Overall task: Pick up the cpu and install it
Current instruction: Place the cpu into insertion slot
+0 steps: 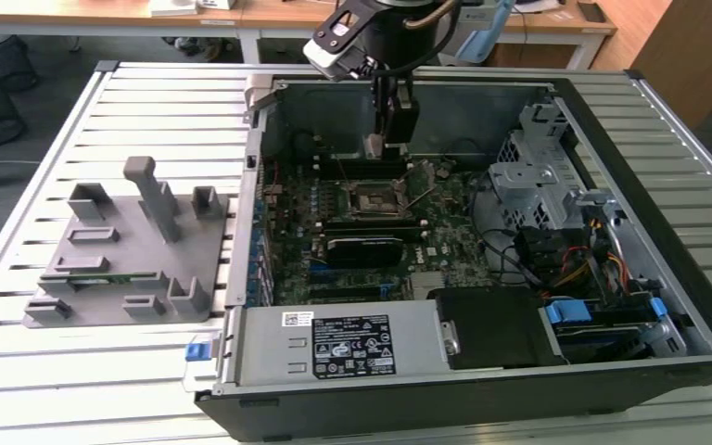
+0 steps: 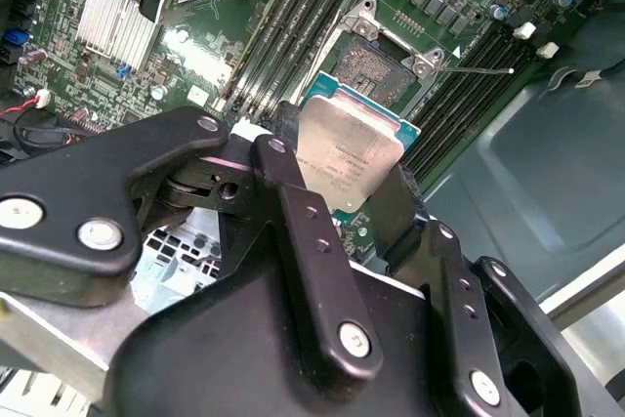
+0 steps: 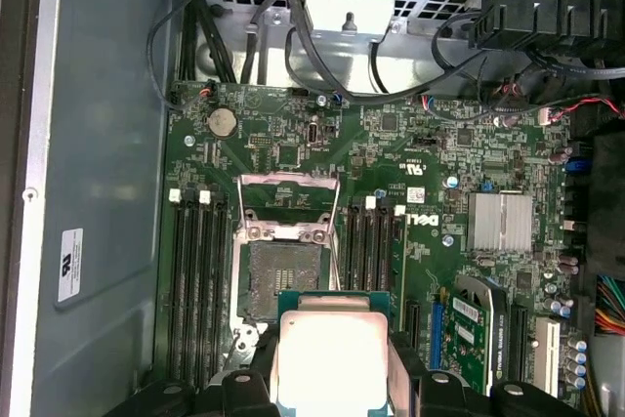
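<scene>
Closest in the exterior view: black case wall [image 1: 455, 413] of an opened computer, lying on a slatted bench [image 1: 146, 102]. Further in, end effector [image 1: 378, 141] poised over the green board [image 1: 449, 227], above and near the open socket [image 1: 373, 197]. Nothing seated in that socket yet.

On to the second wrist view. Black fingers [image 2: 293, 202] closed on the cpu [image 2: 347, 158], pinching it by two opposite edges. Held in the air at a tilt against the socket [image 2: 386, 70] beyond, apparently touching neither socket nor board. Could bend the socket's fine contacts if set down askew or turned the wrong way. Could also slip out of so narrow an edge grip and drop onto the board.

Lastly the first wrist view. Same pinch by the end effector [image 3: 332, 378] on the cpu [image 3: 327, 358], just beside the bare socket [image 3: 283, 275], with the retaining frame [image 3: 290, 204] flipped up and memory slots [image 3: 190, 280] on either side. Could clip that raised frame with a corner on the way in. Looks flat, square and thin: shiny silver metal top, faint print, narrow green rim all round.
</scene>
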Motion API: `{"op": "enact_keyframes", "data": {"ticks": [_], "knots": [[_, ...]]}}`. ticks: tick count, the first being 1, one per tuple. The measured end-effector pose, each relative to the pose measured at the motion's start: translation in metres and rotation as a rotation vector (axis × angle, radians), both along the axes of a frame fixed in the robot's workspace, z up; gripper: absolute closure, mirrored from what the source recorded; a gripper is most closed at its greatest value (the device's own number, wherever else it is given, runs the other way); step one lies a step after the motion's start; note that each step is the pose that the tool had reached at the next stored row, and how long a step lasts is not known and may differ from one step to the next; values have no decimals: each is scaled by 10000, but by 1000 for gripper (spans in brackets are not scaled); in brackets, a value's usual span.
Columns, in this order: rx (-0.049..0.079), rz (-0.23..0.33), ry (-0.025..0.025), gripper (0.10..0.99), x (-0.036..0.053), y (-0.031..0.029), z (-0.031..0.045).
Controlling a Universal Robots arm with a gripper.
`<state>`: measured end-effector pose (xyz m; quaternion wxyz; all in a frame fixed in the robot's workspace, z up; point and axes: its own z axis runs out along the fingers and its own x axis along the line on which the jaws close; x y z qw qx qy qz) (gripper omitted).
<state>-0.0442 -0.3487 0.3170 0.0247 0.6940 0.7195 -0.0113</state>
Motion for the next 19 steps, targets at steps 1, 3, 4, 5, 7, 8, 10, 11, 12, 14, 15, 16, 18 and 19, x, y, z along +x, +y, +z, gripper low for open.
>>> {"op": "enact_keyframes", "data": {"ticks": [1,3,4,5,7,8,10,11,12,14,15,16,18,19], "knots": [[-4,-9,0,557,0,0,-2],[-10,-26,0,557,0,0,-6],[-13,-36,0,557,0,0,-8],[-17,-45,0,557,0,0,-11],[-22,-62,0,557,0,0,-15],[-24,-71,0,557,0,0,-17],[-29,-87,0,557,0,0,-21],[-32,-94,0,557,0,0,-23],[-34,-103,0,557,0,1,-25],[-38,-121,0,557,0,1,-29],[-40,-126,0,557,0,0,-31],[-40,-131,0,557,0,0,-33],[-42,-140,-1,557,0,1,-40],[-42,-143,-1,557,0,0,-47]]}}
